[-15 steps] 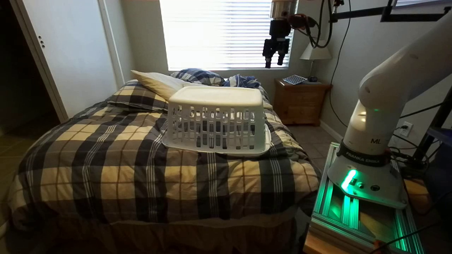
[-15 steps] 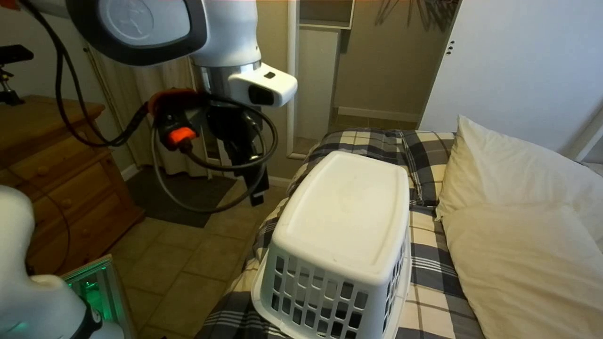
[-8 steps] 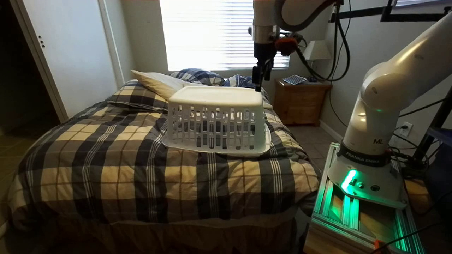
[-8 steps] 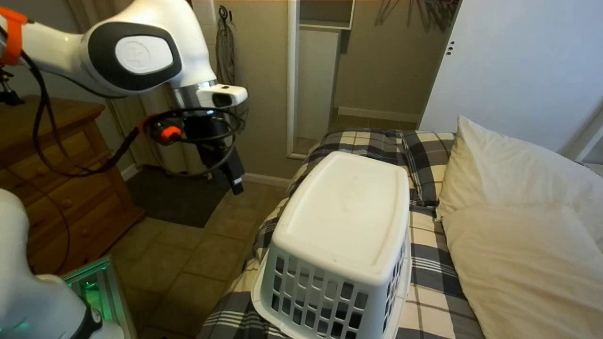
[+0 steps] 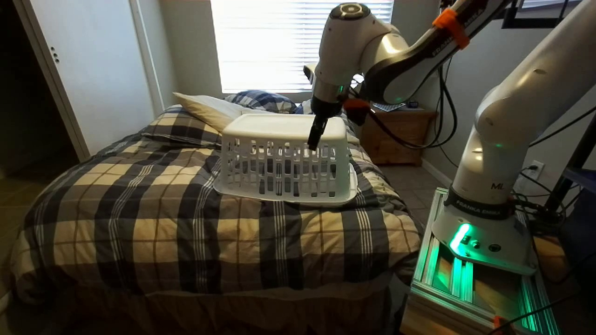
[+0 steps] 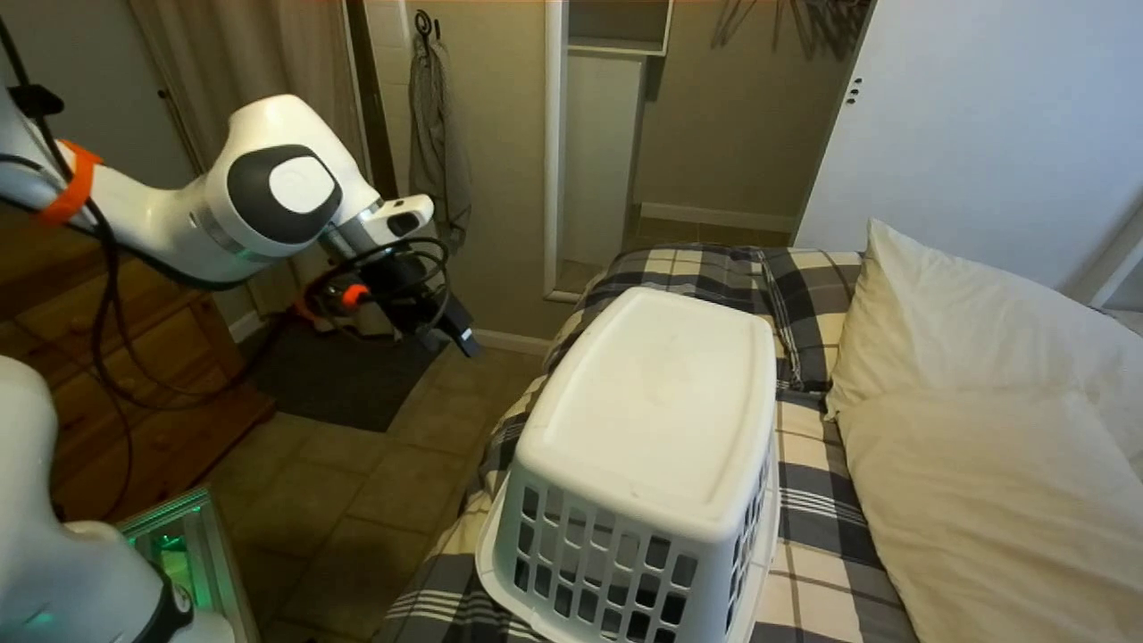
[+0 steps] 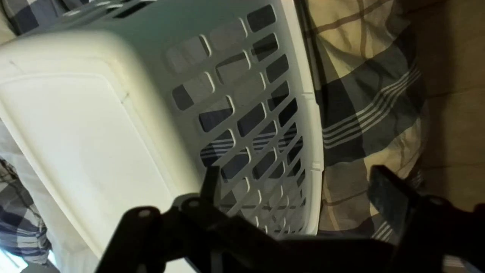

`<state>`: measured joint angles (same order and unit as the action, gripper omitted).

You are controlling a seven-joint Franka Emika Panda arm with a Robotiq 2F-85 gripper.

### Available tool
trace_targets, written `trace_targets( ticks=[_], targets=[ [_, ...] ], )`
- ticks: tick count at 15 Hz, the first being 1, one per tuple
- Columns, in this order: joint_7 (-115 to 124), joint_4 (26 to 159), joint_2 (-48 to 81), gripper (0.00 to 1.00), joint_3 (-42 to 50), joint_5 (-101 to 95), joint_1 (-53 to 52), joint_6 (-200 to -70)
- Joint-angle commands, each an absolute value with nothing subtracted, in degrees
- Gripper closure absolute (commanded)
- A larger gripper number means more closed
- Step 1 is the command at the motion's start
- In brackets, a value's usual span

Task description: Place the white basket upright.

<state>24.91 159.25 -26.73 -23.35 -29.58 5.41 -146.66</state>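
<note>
The white jointed robot arm [image 5: 344, 51] has swung down and across in the last half second: its black two-fingered tool [image 7: 297, 184] is lower and leans more. In an exterior view it now crosses in front of a long slotted side of the large white rectangular plastic laundry basket [image 6: 656, 411]. The basket itself hasn't stirred. It sits upside down, flat base up and thick rolled rim [image 7: 313, 140] down, on the worktop [image 5: 237, 242], a padded fabric comforter in brown, cream and black plaid, with a cream fabric pillow [image 6: 982, 500] near its opposite long side. So none of the turning is done; to me this looks like the approach, made from the side away from the pillow.

The tool's dark fingers [image 7: 211, 185] stand wide apart, with nothing held between them. In the wrist view one shows over the slotted wall, the other over the worktop outside the rim, which I'd judge lies beyond their reach. An exterior view shows a gap, so I take it they aren't touching the basket. It may well slide on that soft cloth rather than tip.
</note>
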Motion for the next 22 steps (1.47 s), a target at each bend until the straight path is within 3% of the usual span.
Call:
trace_targets(
  ticks=[1,6,10,11,13,14,22],
  targets=[
    [34.5,156.0,-16.5,0.0,-29.8,-41.4,13.7,-151.5],
    [49.1,149.6,-3.8,0.0,-37.9,-60.7,21.4,-146.0],
    [58.1,144.7,7.9,0.0,-38.0,-73.3,21.5,-139.9],
    [59.3,143.6,10.4,0.0,-27.6,-75.4,11.3,-138.6],
    [60.0,140.9,15.0,0.0,-21.5,-77.0,6.2,-137.8],
    [57.2,145.0,8.3,0.0,-20.0,-72.7,4.4,-140.6],
    [59.4,140.7,16.0,0.0,-15.4,-75.7,0.5,-138.8]
  ],
)
